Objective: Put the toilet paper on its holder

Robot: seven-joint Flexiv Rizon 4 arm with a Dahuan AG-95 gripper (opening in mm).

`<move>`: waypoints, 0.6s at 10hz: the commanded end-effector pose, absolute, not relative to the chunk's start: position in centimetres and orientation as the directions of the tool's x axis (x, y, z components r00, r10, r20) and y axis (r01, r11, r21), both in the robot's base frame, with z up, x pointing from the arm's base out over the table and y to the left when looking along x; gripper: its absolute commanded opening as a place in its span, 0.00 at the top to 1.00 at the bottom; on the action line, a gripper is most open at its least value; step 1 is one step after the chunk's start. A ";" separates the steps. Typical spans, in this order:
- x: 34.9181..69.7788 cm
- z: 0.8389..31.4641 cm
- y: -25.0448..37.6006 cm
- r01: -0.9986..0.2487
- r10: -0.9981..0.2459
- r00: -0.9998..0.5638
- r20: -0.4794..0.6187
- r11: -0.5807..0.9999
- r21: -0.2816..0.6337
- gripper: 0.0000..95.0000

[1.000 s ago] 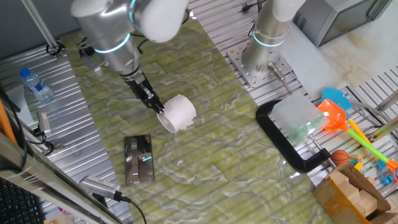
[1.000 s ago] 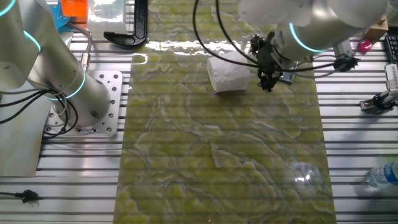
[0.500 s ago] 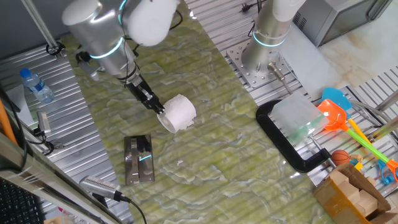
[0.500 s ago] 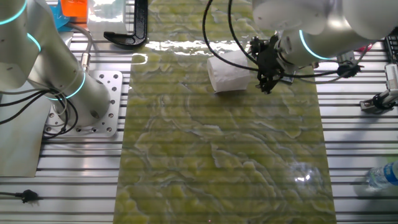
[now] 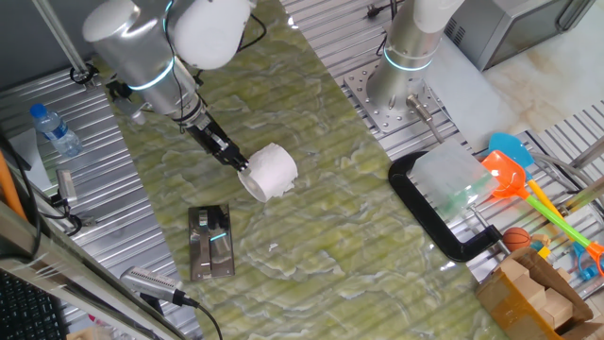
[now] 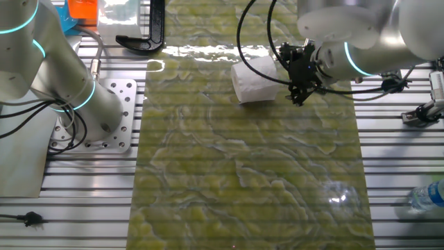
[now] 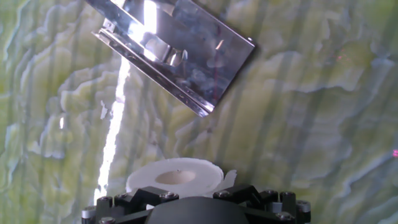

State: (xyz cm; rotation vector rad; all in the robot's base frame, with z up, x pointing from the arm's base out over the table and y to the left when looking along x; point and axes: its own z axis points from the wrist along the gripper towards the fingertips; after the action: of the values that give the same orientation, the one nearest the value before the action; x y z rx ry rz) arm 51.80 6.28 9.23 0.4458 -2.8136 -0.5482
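The toilet paper (image 5: 270,171) is on the green marbled mat (image 5: 311,217), near the tip of the gripper (image 5: 241,165), which is open by the rim of the roll at its open end. Neither finger appears to sit inside the hollow core, though the fingertips themselves are hidden by paper in every view, so that part is a judgement.

The roll's long axis lies tilted, running away from the fingers, not yet upright. In the other fixed view the roll (image 6: 255,79) rests on the mat just beside the gripper (image 6: 297,90), on its left.

Now the relation that matters: the holder (image 5: 211,242) lies on the mat below and slightly to the left of the roll in the fixed view, near but apart from it. In the hand view the holder (image 7: 177,53) shows ahead of the roll (image 7: 175,178), its shiny plate skewed to the frame, the short post just visible at its middle. The core must be turned vertical and lined over that post.
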 end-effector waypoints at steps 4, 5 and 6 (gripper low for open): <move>51.9 9.2 6.3 -0.229 -0.297 -0.941 0.160 0.910 0.345 0.00; 51.9 9.2 6.3 -0.220 -0.288 -0.945 0.158 0.912 0.345 0.00; 51.9 9.2 6.3 -0.201 -0.268 -0.950 0.162 0.919 0.338 0.00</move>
State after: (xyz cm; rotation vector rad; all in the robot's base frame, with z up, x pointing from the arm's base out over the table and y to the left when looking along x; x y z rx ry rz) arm 51.85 6.23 9.12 0.3688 -2.8812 -0.4709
